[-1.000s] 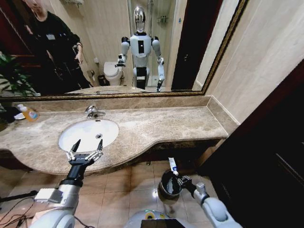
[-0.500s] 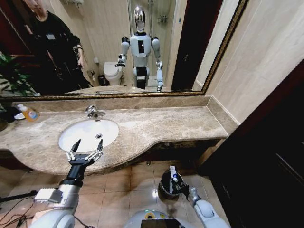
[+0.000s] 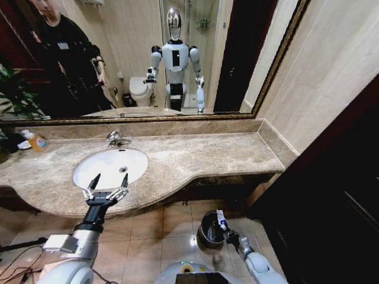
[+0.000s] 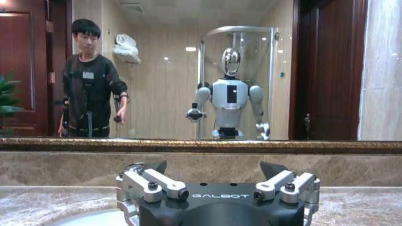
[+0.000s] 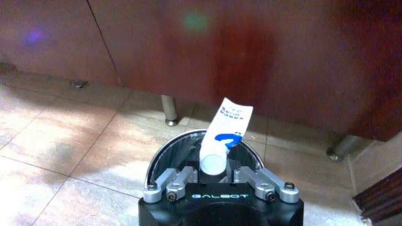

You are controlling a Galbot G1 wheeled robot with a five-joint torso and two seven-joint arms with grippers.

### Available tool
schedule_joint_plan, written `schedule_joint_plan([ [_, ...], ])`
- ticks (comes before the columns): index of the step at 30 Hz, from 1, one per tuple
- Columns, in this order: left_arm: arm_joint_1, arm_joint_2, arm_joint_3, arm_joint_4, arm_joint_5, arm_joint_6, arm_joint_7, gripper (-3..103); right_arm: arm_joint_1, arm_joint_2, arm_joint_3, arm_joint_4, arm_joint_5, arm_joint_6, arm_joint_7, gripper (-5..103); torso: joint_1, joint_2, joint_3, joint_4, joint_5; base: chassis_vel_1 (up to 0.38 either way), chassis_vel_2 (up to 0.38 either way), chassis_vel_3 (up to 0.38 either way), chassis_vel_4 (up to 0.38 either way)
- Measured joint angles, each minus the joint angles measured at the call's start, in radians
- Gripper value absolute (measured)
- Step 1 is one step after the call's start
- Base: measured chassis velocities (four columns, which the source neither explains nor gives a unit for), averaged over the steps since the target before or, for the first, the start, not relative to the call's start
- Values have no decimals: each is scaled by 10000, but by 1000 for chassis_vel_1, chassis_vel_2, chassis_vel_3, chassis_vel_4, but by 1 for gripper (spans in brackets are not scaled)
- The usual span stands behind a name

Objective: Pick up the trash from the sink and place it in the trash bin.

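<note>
Disposal step of the sink-clearing task. The right gripper, low in the lower right of the head view, is closed narrowly on a small white tube with a blue mark, its cap end pinched between the fingers and its flat end pointing up and away. Tube and gripper hang directly over the mouth of the trash bin, which stands on the tiled floor at lower centre, below the marble tabletop. Judged from this, carrying is done and release is due: the next move calls for the fingers to part so the tube falls inside the black liner rather than on the rim. The left gripper hovers spread wide and empty over the near edge of the sink, at centre left.
</note>
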Motion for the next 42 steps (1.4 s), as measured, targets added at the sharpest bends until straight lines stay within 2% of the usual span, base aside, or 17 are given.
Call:
schedule_joint_plan([
  [6, 0, 0, 0, 0, 0, 0, 0, 100, -92, -61, 62, 158, -222, -24, -292, 23, 0, 0, 0, -1, -1, 0, 0, 0, 0],
  [7, 1, 0, 0, 0, 0, 0, 0, 100, -114, -73, 69, 176, -293, 36, -345, 33, -1, 0, 0, 0, 0, 0, 0, 0, 0],
  [10, 0, 0, 0, 0, 0, 0, 0, 100, -127, -75, 67, 193, -323, 72, -335, 38, -2, 0, 0, 0, -1, 0, 0, 0, 0],
  [13, 0, 0, 0, 0, 0, 0, 0, 100, -157, -75, 35, 225, -347, 122, -191, 55, -1, 0, 0, 0, 0, 0, 0, 0, 0],
  [14, 0, 0, 0, 0, 0, 0, 0, 100, -157, -75, 35, 225, -347, 122, -191, 55, -1, 0, 0, 0, 0, 0, 0, 0, 0],
  [16, 0, 0, 0, 0, 0, 0, 0, 100, -161, -72, 18, 233, -350, 138, -52, 66, -1, 0, 0, 0, 0, 0, 0, 0, 0],
  [18, 0, 0, 0, 0, 0, 0, 0, 100, -168, -72, 12, 241, -350, 141, 12, 66, -1, 0, 0, 0, 0, 0, 0, 0, 0],
  [21, 0, 1, 0, 0, 0, 0, 0, 100, -194, -77, 0, 287, -349, 143, 103, 82, -1, 0, 0, 0, 0, 0, 0, 0, 0],
  [22, 0, 1, 0, 0, 0, 0, 0, 100, -194, -77, 0, 287, -349, 143, 103, 82, -1, 0, 0, 0, 0, 0, 0, 0, 0],
  [25, 0, 0, 0, 0, 0, 0, 0, 100, -223, -82, -27, 364, -333, 142, 198, 97, -1, 0, 0, 0, 0, 0, 0, 0, 0],
  [35, 1, 0, 0, 0, 0, 0, -1, 100, -291, -91, -27, 532, -243, 118, 283, 100, -1, 0, 0, 0, 0, 0, 0, 0, 0],
  [42, 0, 1, 0, 0, 0, 0, 0, 100, -650, -124, 65, 1397, 592, -169, 402, 100, -1, 0, 0, 0, 1, 0, 0, 0, 0],
])
